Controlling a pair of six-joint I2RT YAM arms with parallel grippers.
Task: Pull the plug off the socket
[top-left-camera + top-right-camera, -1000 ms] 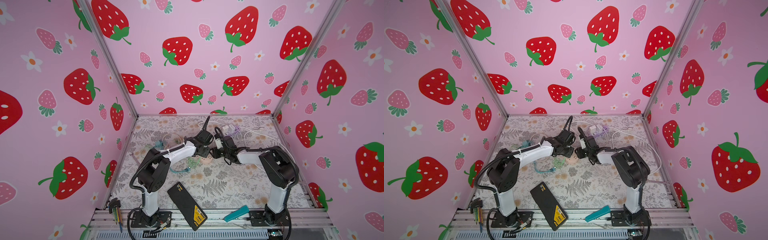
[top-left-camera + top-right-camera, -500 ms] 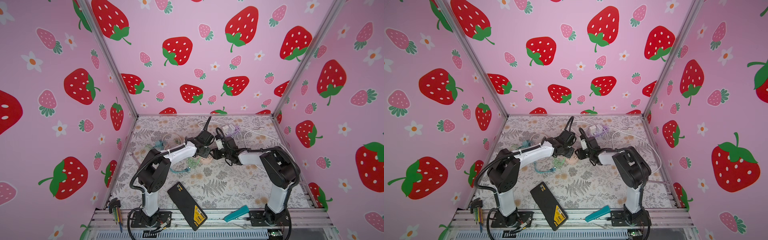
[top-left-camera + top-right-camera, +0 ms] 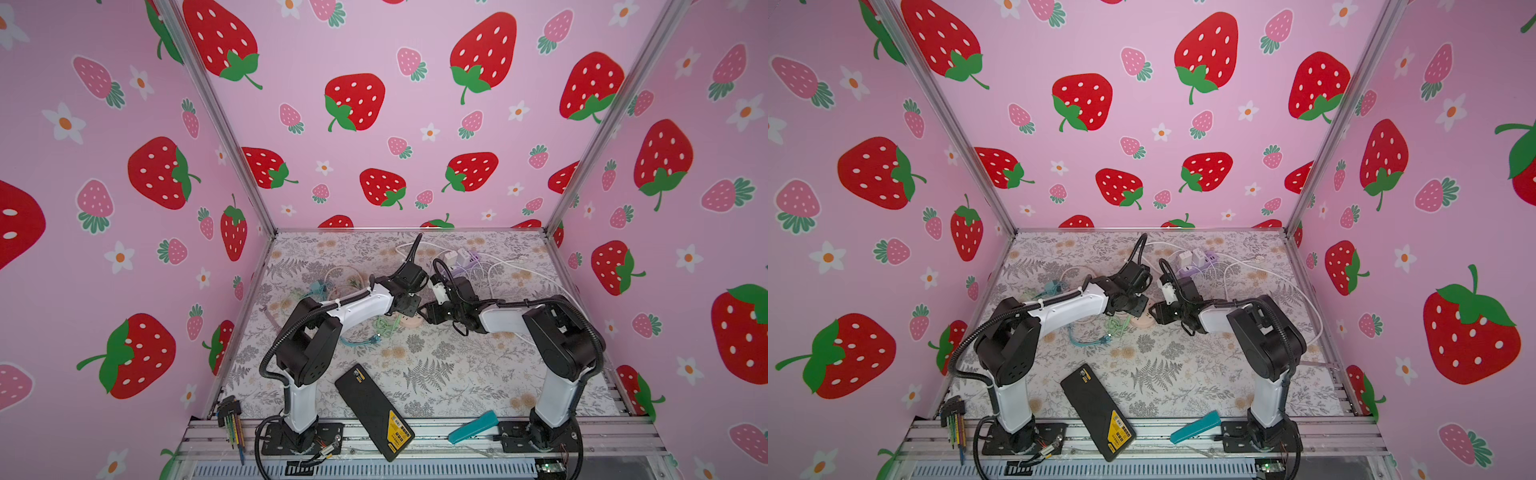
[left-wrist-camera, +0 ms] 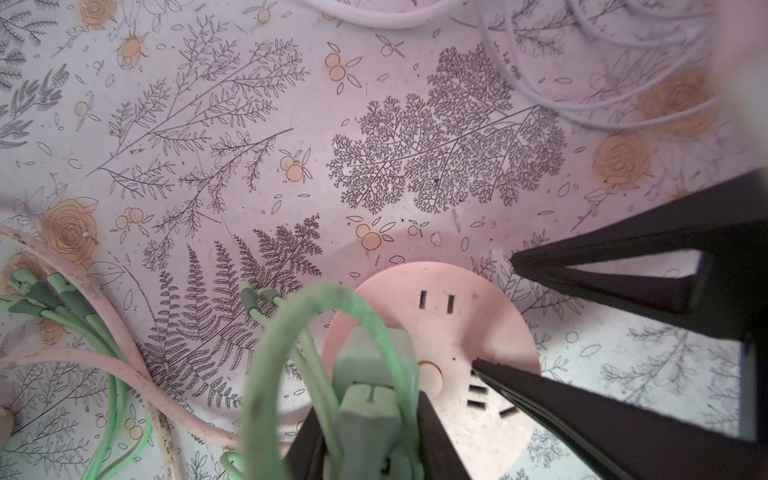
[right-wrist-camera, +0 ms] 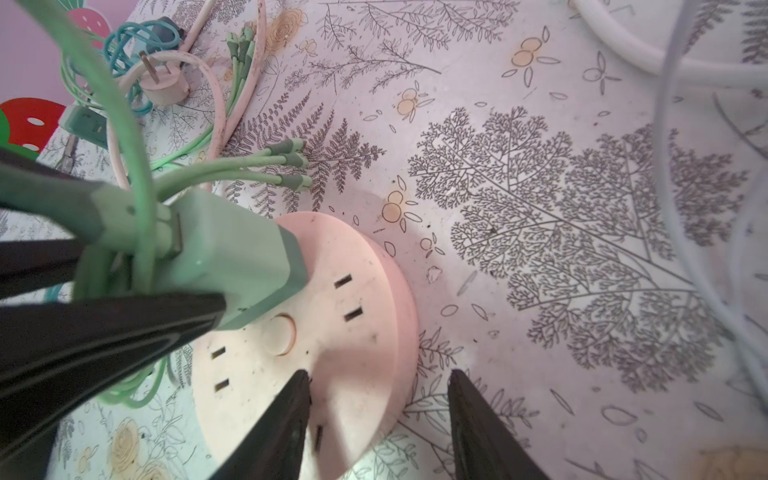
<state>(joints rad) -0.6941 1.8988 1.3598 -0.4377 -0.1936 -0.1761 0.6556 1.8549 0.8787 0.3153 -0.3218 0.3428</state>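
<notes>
Green plug (image 4: 374, 365) in pink socket (image 4: 436, 291), clamped by left claw (image 4: 372, 419); right claw (image 5: 379, 374) apart, astride socket rim.

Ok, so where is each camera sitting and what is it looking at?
Top views: high at the front, looking down at the table; left arm and right arm show whole.
Left wrist: on the left arm, looking down on the pink socket and green plug; left gripper shut on the plug.
Right wrist: on the right arm, looking slantwise across the socket; right gripper open astride its rim.
Shared: both wrist views show socket, plug and both grippers.
</notes>
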